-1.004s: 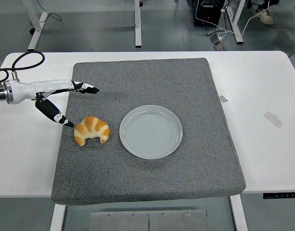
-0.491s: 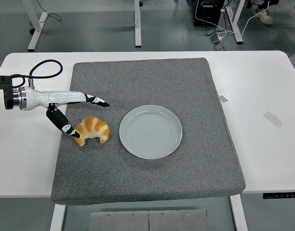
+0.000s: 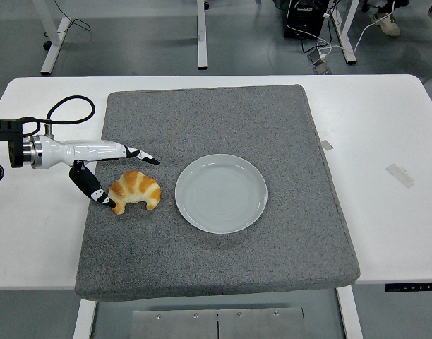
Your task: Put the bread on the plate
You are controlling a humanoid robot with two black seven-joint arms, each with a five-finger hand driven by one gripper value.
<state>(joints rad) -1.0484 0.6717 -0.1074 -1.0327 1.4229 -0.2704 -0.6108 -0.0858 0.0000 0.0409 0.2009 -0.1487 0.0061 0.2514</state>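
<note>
Fingers (image 3: pixel 142 156) of your left hand (image 3: pixel 110 169) are spread, straddling the bread's (image 3: pixel 135 191) left end, with the plate (image 3: pixel 221 193) just right of it.

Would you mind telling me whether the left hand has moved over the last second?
Yes. The left hand has come down and toward the plate, from the mat's left edge to straddling the croissant, its fingers open.
</note>
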